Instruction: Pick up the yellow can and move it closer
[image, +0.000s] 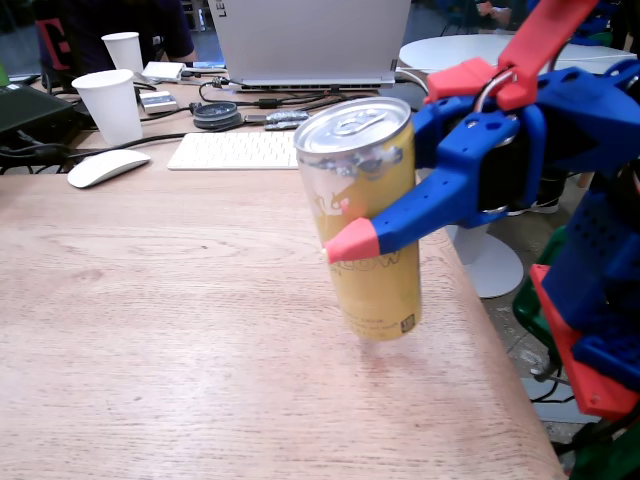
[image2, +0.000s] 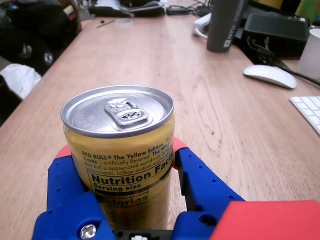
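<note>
The gripper is clamped around the upper middle of the yellow can, which hangs tilted just above the table near its right edge; smooth, thin-walled and slippery, it wants firm, moderate mid-body pressure

Yellow can: glossy metal, brushed silver top. Claw: matt plastic. Table: wood-grain.
</note>
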